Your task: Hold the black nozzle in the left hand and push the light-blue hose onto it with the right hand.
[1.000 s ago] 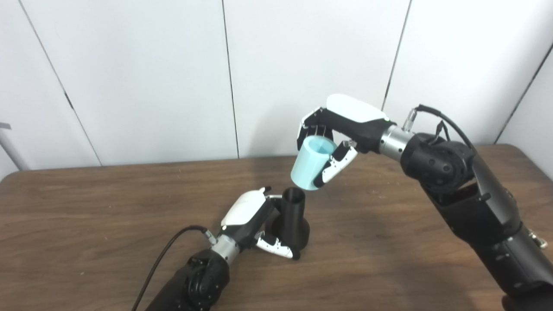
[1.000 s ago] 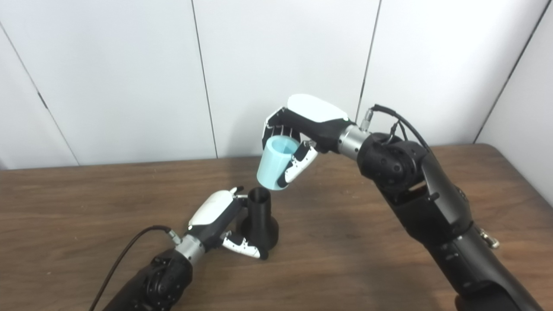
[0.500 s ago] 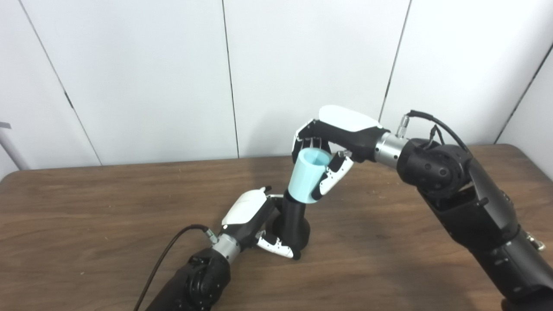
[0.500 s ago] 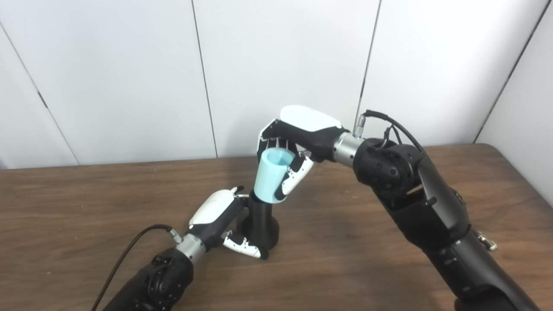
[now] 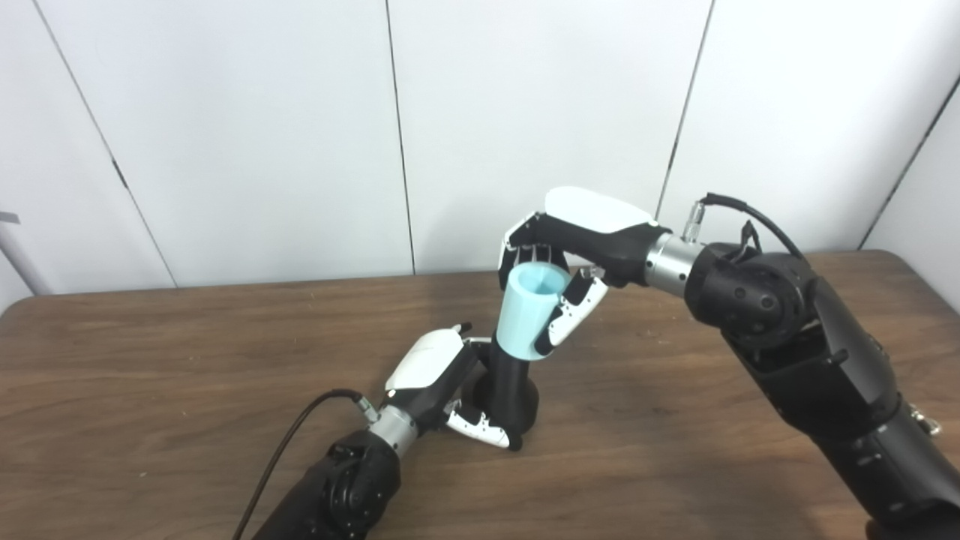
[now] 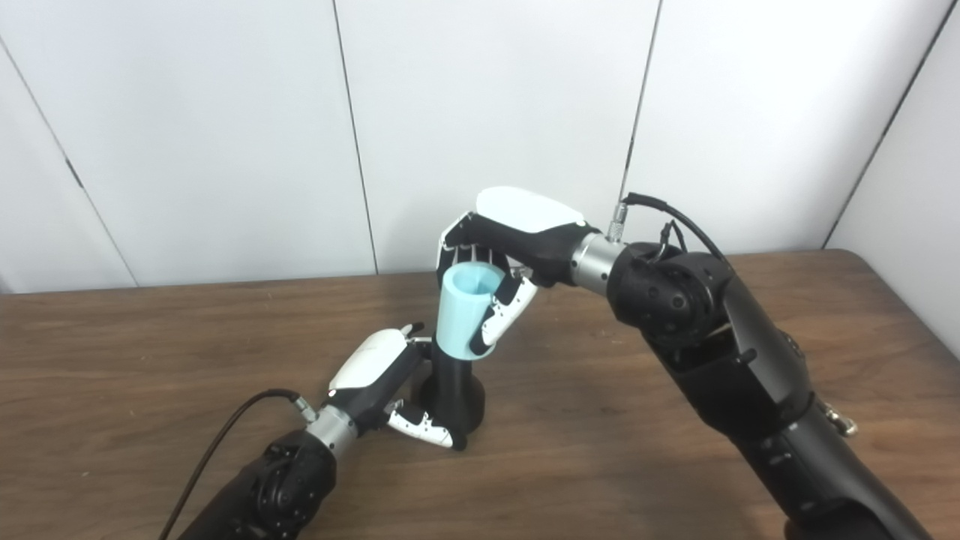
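**Hose seated over nozzle top**

The left hand [image 5: 442, 379] grips the flared base of the black nozzle [image 5: 508, 390], upright near the middle of the desk [image 5: 150, 375]. The right hand [image 5: 570, 255] is closed around the light-blue hose [image 5: 525, 311], whose lower end covers the nozzle's top.

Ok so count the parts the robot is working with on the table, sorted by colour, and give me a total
Black: 1, the black nozzle, standing on the table, held by the left hand.
Light blue: 1, the light-blue hose, held by the right hand, its lower end over the nozzle's top.
Total: 2.
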Motion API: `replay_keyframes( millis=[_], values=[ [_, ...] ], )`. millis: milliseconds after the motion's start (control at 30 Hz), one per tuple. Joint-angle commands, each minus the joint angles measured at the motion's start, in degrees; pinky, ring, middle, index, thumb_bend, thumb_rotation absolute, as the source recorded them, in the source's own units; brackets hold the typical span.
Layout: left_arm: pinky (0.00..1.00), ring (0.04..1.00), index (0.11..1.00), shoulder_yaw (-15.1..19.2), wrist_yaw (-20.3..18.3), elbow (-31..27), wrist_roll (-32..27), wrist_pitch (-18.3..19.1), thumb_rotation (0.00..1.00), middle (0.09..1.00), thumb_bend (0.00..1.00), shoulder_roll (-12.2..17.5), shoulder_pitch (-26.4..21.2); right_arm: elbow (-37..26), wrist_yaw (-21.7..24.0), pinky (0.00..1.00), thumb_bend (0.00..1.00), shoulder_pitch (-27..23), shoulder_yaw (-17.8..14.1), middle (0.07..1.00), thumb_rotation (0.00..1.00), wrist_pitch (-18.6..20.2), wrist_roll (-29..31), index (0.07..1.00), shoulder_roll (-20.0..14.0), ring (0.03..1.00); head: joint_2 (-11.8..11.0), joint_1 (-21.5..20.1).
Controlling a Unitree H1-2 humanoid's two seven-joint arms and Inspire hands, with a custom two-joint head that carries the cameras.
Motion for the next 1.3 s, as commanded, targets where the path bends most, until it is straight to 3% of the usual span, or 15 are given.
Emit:
replay_keyframes(
  millis=[0,333,733,1267],
  values=[
    [1.00,0.663,0.488,-2.2,-4.5,3.5,2.5,3.4,0.00,0.485,0.53,-0.1,1.6,-0.1,-0.5,0.34,0.52,-1.6,0.3,0.469,0.00,-1.0,0.0,0.516,0.5,0.405,0.1,0.0],
    [1.00,0.663,0.489,-1.8,-4.3,3.0,2.2,3.7,0.00,0.482,0.53,-0.1,2.0,4.2,-3.2,0.35,0.52,-0.8,1.5,0.459,0.00,-2.5,-0.4,0.523,3.3,0.411,0.7,0.4],
    [1.00,0.662,0.491,-1.6,-3.8,2.0,2.8,3.8,0.00,0.479,0.53,0.3,2.4,8.0,-3.6,0.35,0.52,-1.3,2.4,0.466,0.00,-5.1,-1.0,0.518,3.6,0.418,1.2,0.9],
    [1.00,0.659,0.493,-1.2,-4.1,2.1,2.7,3.8,0.00,0.476,0.53,1.1,2.4,6.1,-2.3,0.32,0.52,1.7,3.2,0.454,0.00,-7.3,-1.6,0.521,0.2,0.409,2.0,0.2]
  ],
)
